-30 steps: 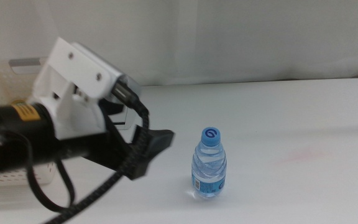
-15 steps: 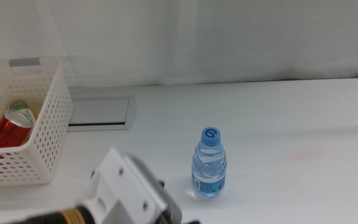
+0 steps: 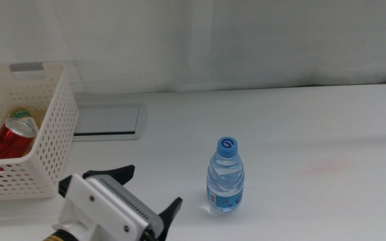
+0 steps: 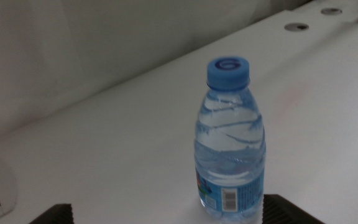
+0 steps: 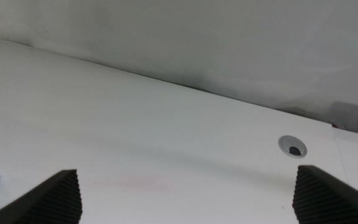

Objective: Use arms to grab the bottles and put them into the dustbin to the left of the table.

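Standing upright near the middle of the white counter [image 3: 300,127], the water bottle [image 3: 225,177] with its blue cap [image 3: 227,145] is free of any grip. At its eight o'clock, low at the front edge, the left hand [image 3: 151,190] is spread open, dark tips aimed toward the bottle but short of it. The white perforated dustbin [image 3: 49,144] sits at the bottle's nine o'clock, holding a red can [image 3: 9,138]. The right hand [image 5: 185,199] is also open, over bare counter, away from the bottle.
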